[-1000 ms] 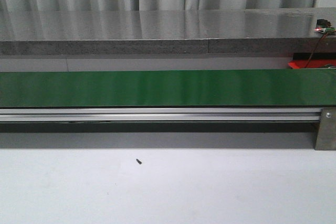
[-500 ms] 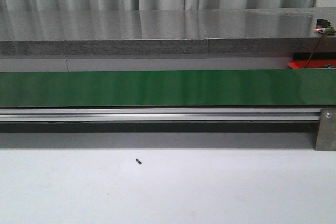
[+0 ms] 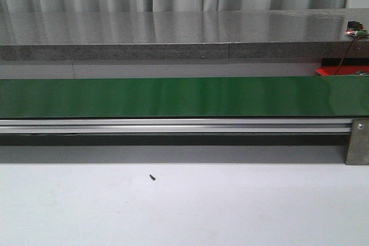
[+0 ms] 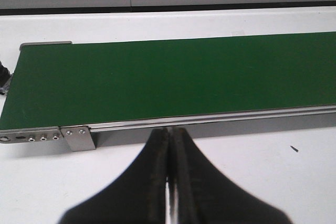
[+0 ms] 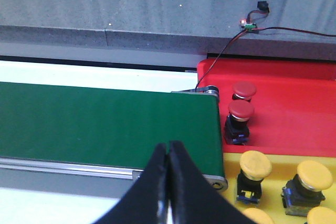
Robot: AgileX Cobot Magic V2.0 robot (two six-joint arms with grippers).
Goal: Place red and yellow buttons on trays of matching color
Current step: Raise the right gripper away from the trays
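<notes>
Claws pressed closed: left claw (image 4: 169,145); right claw (image 5: 167,153); 2 red buttons (image 5: 244,90) on red tray (image 5: 294,119).

Left tool (image 4: 169,145) fingers pressed together, empty. Right tool (image 5: 167,156) likewise closed, empty.

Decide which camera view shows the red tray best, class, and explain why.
The right wrist view: the red tray fills its corner, with two red buttons on it. The front view catches only a sliver at the edge. The left wrist view misses it.
</notes>
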